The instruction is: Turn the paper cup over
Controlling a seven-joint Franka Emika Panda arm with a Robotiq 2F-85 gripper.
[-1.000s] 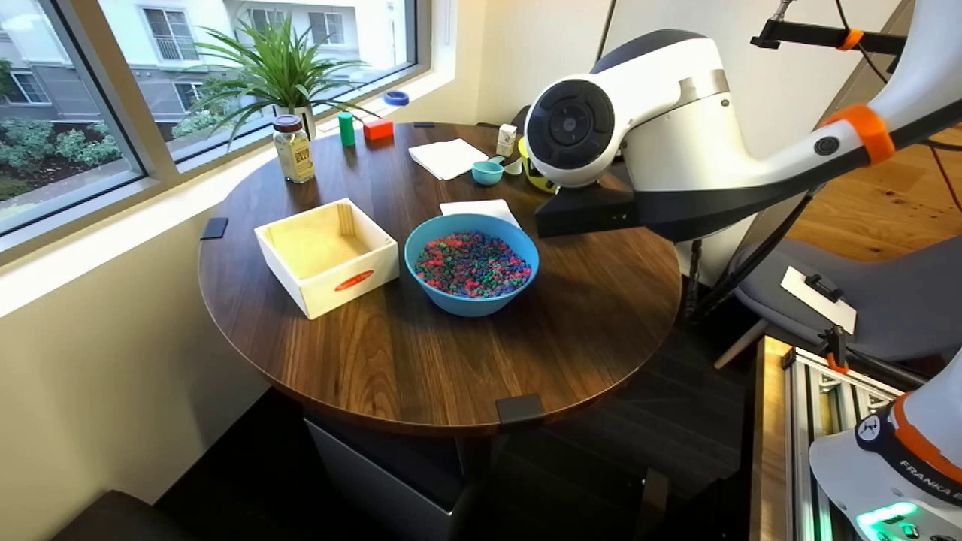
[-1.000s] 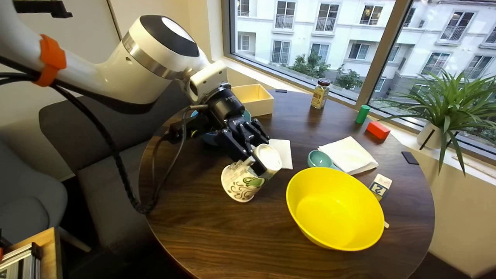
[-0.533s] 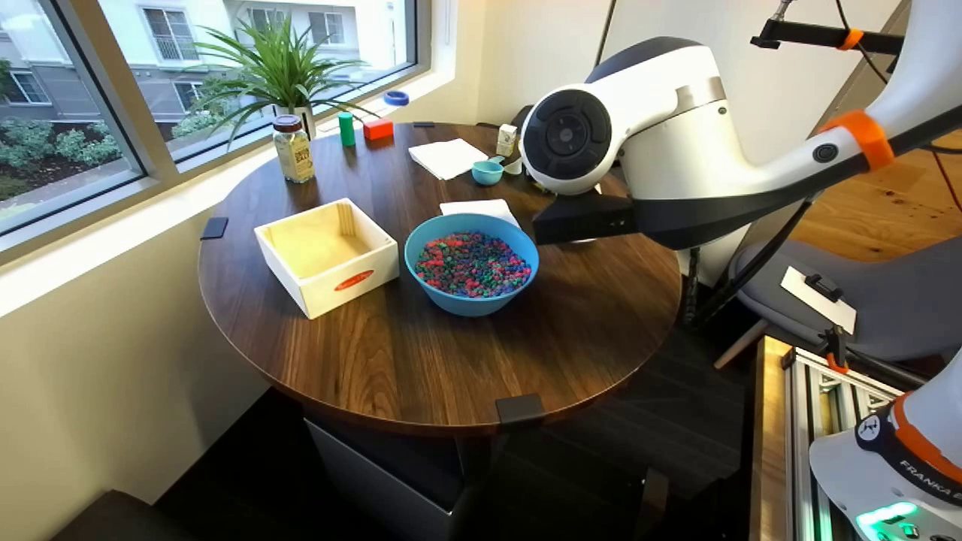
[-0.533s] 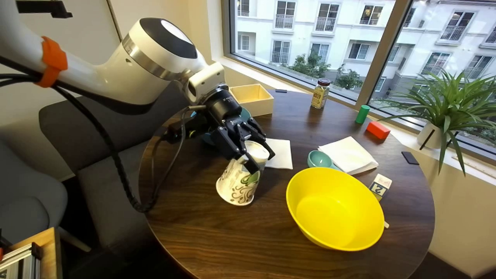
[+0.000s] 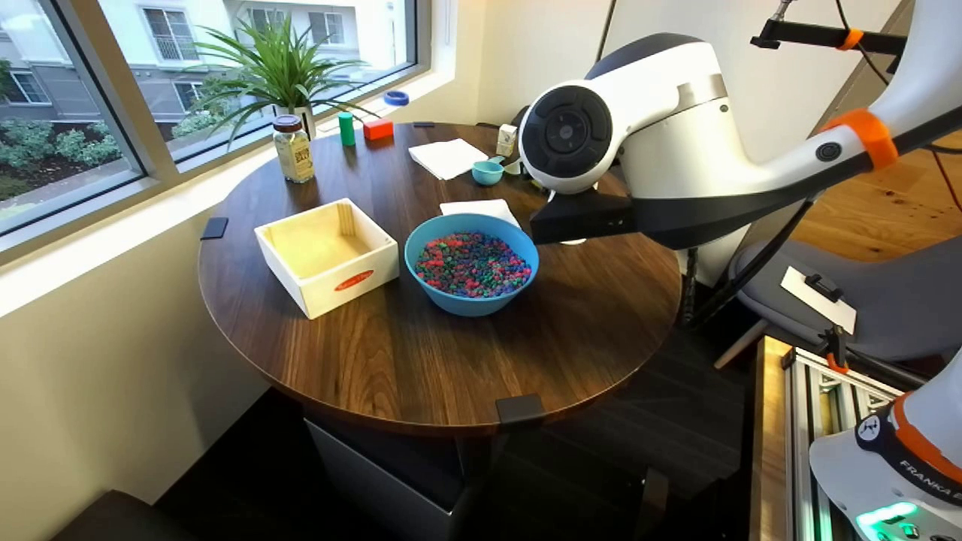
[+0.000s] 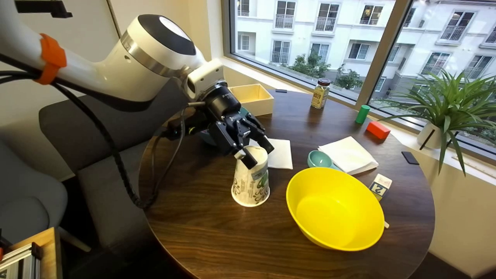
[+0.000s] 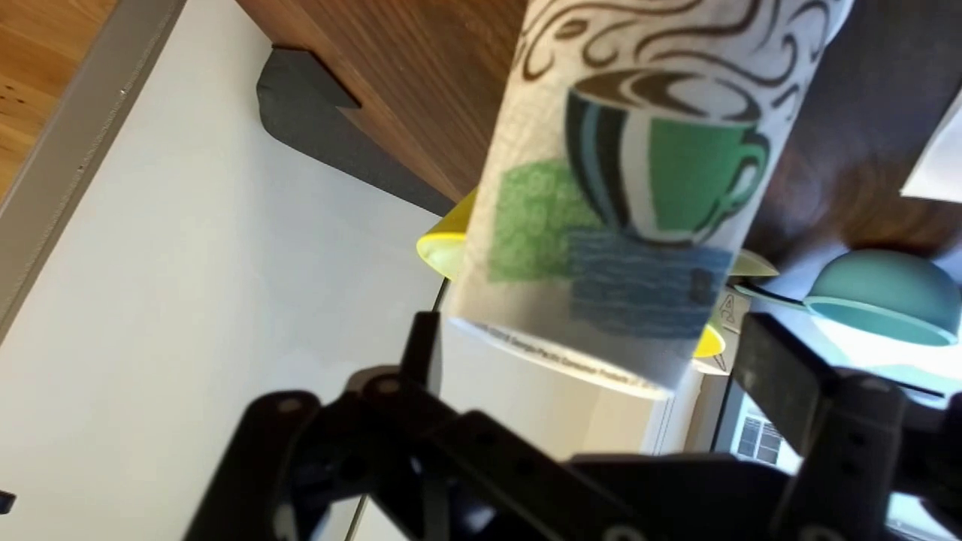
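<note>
The paper cup (image 6: pixel 250 190) stands upside down on the table in an exterior view, wide rim on the wood and narrow base up. My gripper (image 6: pixel 259 153) is at its top, with a finger on either side of the base. In the wrist view the cup (image 7: pixel 631 188) shows its green-blue print, and its base lies between the spread fingers of the gripper (image 7: pixel 590 327). A gap shows on both sides, so the gripper is open and holds nothing. In an exterior view the arm hides nearly all of the cup; only a white sliver of its rim (image 5: pixel 573 242) shows.
A yellow bowl (image 6: pixel 329 236) stands close beside the cup. A blue bowl (image 5: pixel 472 305) of colourful bits and a wooden box (image 5: pixel 349 289) stand behind the gripper. A napkin (image 6: pixel 282 155), a teal scoop (image 6: pixel 318 159), a lettered block (image 6: pixel 380 185) and a jar (image 6: pixel 320 93) are nearby.
The cup went from tilted in the gripper to standing level on its rim, turned a little. The fingers opened away from it and the gripper shifted slightly sideways.
</note>
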